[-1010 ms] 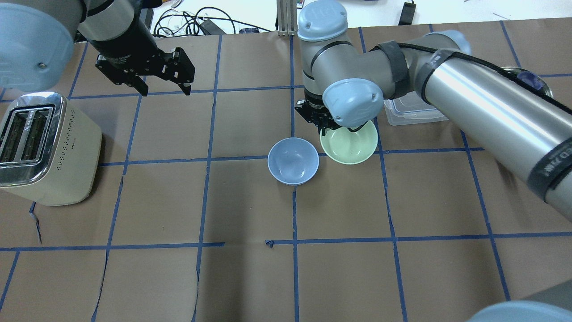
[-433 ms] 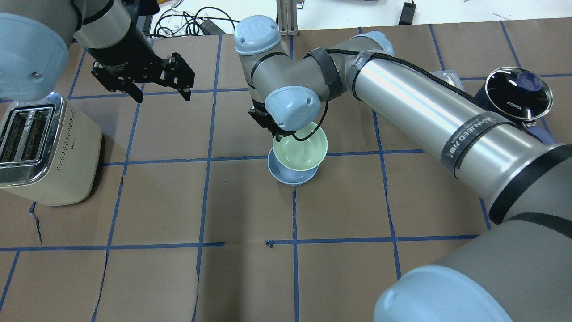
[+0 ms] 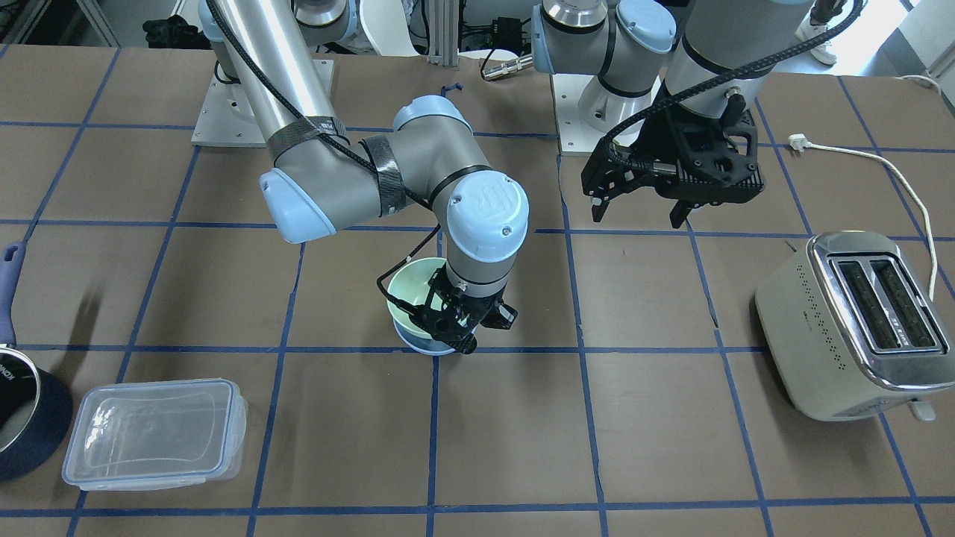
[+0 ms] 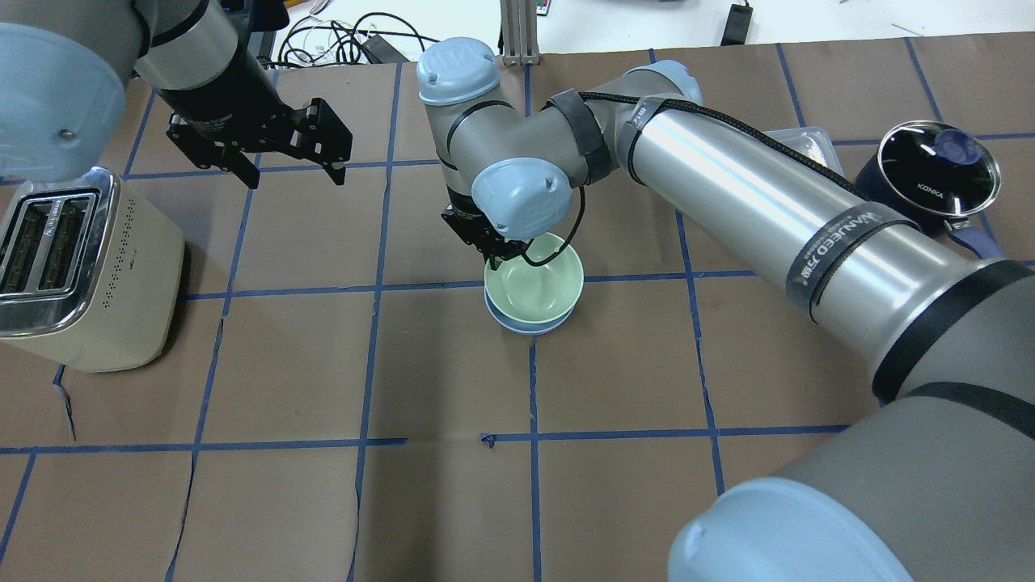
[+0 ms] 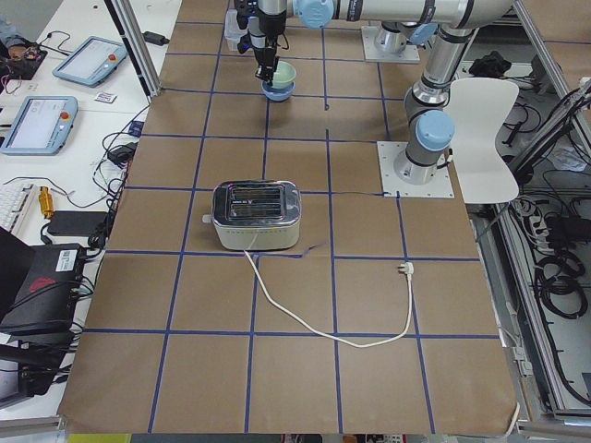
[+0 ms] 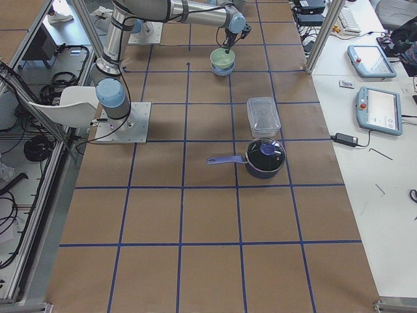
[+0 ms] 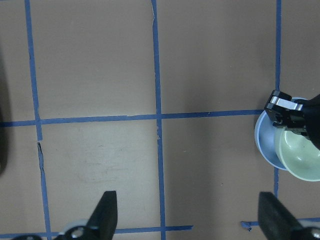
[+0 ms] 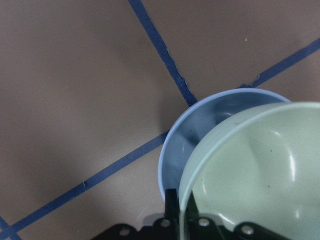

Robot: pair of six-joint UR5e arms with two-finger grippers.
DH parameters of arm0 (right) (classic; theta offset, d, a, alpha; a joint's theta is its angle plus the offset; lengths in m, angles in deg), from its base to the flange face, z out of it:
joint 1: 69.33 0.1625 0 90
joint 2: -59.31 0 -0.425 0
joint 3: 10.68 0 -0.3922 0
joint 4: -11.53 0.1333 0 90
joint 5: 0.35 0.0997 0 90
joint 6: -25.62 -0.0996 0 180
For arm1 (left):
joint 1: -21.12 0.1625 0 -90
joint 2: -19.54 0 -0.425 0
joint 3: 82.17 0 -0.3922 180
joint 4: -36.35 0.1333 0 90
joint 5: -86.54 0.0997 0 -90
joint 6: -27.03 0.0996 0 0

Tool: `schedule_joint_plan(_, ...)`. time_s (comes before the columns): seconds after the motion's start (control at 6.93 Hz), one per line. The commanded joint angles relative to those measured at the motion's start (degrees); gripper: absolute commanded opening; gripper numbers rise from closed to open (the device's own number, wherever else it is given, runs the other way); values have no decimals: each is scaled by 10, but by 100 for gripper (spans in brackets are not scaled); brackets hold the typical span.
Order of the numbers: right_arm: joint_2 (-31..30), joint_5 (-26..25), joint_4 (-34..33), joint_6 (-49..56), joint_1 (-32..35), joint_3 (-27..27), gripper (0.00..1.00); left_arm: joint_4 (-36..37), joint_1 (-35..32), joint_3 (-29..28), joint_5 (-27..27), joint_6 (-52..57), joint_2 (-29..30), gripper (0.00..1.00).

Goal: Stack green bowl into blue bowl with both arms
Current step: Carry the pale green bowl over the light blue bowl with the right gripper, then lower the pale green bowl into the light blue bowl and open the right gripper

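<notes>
Two bowls overlap: your right gripper [image 4: 495, 257] pinches the green bowl [image 4: 538, 281] by its rim, over the blue bowl [image 4: 530, 328]. Your left gripper [image 4: 291, 172] hangs spread, empty.

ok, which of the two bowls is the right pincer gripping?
The green bowl: the right pincer pinches its rim, and it is the upper one, set off-centre in the blue bowl, which lies beneath it with nothing gripping it.

Pinches green bowl [image 4: 538, 284] rim with right gripper [image 4: 496, 252], pointing down at centre frame; holds left gripper [image 4: 295, 178] aloft upper left, jaws spread wide.
</notes>
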Motion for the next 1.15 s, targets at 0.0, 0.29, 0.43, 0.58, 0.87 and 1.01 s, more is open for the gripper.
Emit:
schedule_joint_plan(0.0,3,7,1,6,2,1,11,1,0,-2,0,0,1,100)
schedule_joint_plan(0.29,0,-3,-7,61,-5,-2,100,1,-1,-1,0,0,1,100)
schedule_joint_plan(0.43,-3,0,-3,102,-13,-5,100,0,-1,-1,1,0,0,100)
schedule_joint_plan(0.58,-5,-5,-3,117,-19,-8,100,1,-1,-1,0,0,0,100)
schedule_joint_plan(0.87,-37,-9,5,216,-90,-4,100,1,-1,-1,0,0,0,100)
schedule_joint_plan(1.01,-65,-6,6,268,-144,-2,100,1,-1,-1,0,0,0,100)
